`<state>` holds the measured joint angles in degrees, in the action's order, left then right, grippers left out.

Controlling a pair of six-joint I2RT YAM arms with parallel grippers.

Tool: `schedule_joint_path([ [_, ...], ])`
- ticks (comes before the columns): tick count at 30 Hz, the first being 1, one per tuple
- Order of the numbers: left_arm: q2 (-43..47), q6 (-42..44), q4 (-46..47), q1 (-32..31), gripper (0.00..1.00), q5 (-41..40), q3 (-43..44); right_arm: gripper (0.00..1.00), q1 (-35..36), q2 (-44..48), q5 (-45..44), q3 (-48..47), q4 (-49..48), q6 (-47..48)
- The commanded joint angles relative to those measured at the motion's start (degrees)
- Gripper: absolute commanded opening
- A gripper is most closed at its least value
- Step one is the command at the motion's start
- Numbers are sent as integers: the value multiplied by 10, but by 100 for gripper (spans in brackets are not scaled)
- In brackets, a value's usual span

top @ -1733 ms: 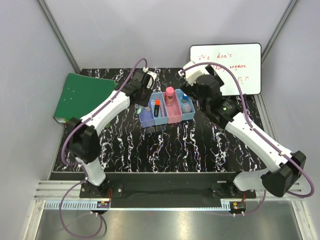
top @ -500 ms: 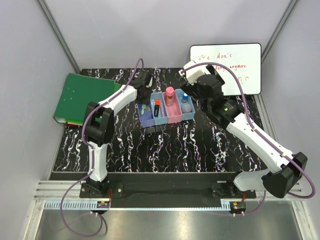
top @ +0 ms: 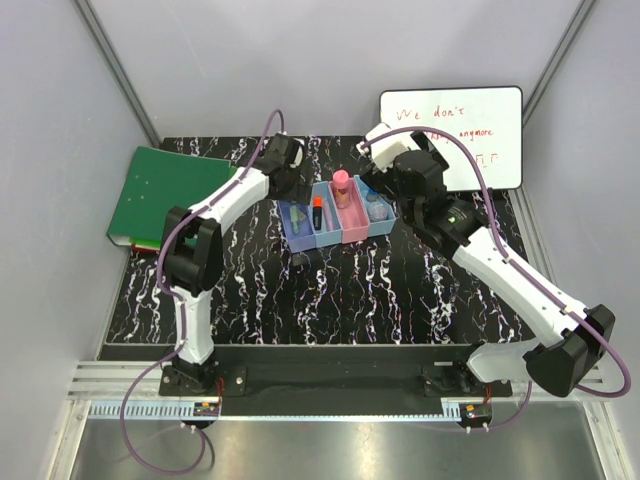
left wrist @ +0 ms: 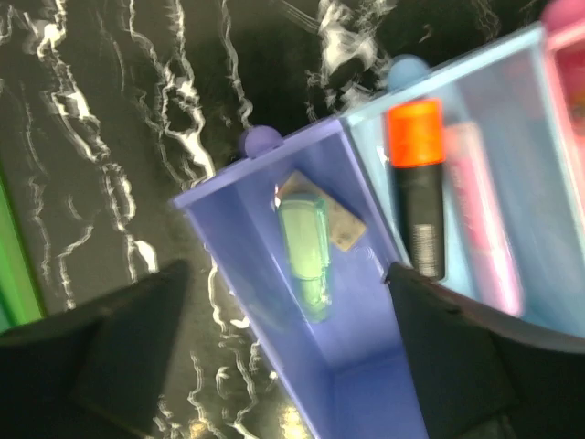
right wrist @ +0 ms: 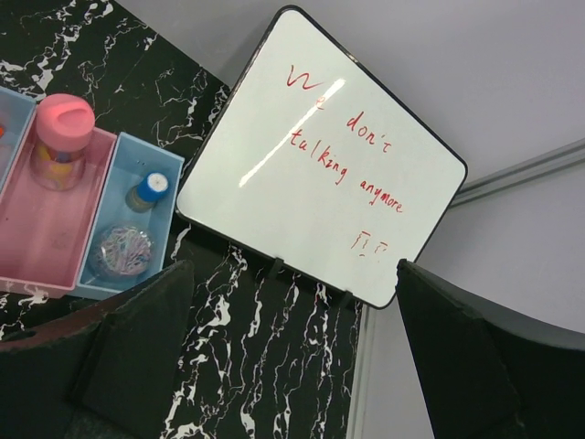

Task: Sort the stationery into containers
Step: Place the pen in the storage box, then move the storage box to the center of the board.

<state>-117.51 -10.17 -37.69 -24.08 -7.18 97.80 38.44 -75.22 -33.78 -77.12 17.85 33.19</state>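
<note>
The containers (top: 350, 232) are four joined bins in mid-table. My left gripper (left wrist: 288, 357) hangs open over the leftmost purple-blue bin (left wrist: 228, 247), also seen from above as the left gripper (top: 290, 188). In that bin lie a green highlighter (left wrist: 304, 251) and a beige eraser (left wrist: 340, 221), both loose. The neighbouring bin holds an orange-capped black marker (left wrist: 419, 192) and a pink highlighter (left wrist: 480, 229). A pink-capped tube (right wrist: 62, 128) stands in the pink bin. A blue-capped bottle (right wrist: 146, 190) and a clear jar (right wrist: 126, 249) sit in the right bin. My right gripper (right wrist: 292, 357) is open and empty, right of the bins.
A whiteboard (top: 460, 135) with red-orange writing leans at the back right, close behind my right gripper (top: 412, 168). A green binder (top: 165, 195) lies at the left edge of the black marbled table (top: 380, 290).
The left arm has folded its elbow back and its gripper now stands open, with the green highlighter lying loose in the leftmost bin. The row of bins has turned slightly. The right arm has barely moved.
</note>
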Motion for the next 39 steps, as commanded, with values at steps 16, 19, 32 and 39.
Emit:
schedule_joint_path([
  [16,266,80,6,3,99,34,-124,100,-2,44,50,-33,40,-22],
  [19,321,98,6,3,99,38,-142,100,-2,46,58,-36,58,-23],
  [32,580,215,-41,3,99,-43,-227,100,-15,96,144,-88,309,-166],
  [39,657,241,-77,3,99,23,-272,100,-15,112,320,-105,442,-184],
])
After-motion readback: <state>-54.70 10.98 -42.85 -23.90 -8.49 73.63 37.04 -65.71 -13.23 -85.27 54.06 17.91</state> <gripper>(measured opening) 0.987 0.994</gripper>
